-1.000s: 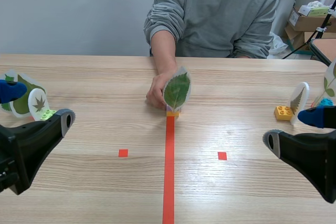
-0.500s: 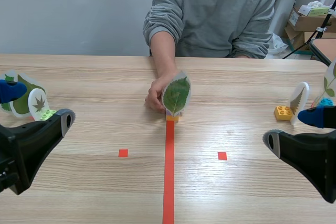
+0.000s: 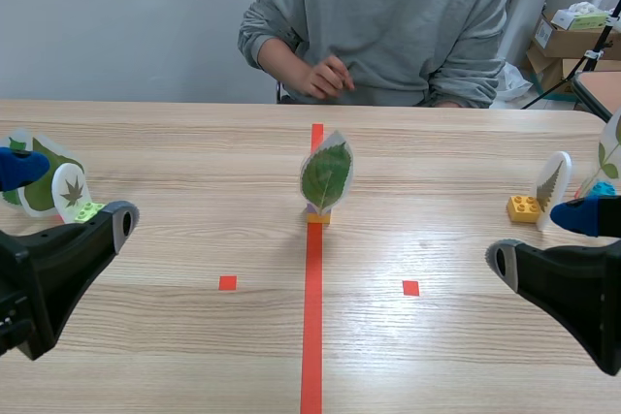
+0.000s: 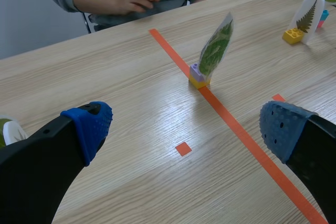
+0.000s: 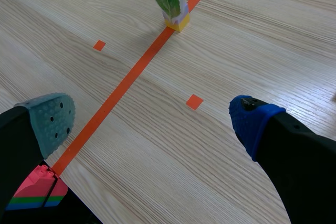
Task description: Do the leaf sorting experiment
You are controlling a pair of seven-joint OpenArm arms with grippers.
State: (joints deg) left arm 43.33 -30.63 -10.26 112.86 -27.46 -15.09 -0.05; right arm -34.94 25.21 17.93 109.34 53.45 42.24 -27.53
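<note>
Pale wooden table (image 3: 175, 143) fills the near ground, grain running side to side. Behind its far edge, about the middle, a person (image 3: 408, 26) sits in a grey sweatshirt, sleeve pushed up on one forearm. Plain grey wall (image 3: 126, 16) behind the far left corner. Off past the far right corner there are stacked cardboard boxes (image 3: 568, 41), a pale green pack (image 3: 580, 16) lying on top, and the corner of a second table (image 3: 602, 89) pokes in just beside them.

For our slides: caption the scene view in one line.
Leaf card on a yellow block stands on the tape line; left pincer and right pincer open.
</note>
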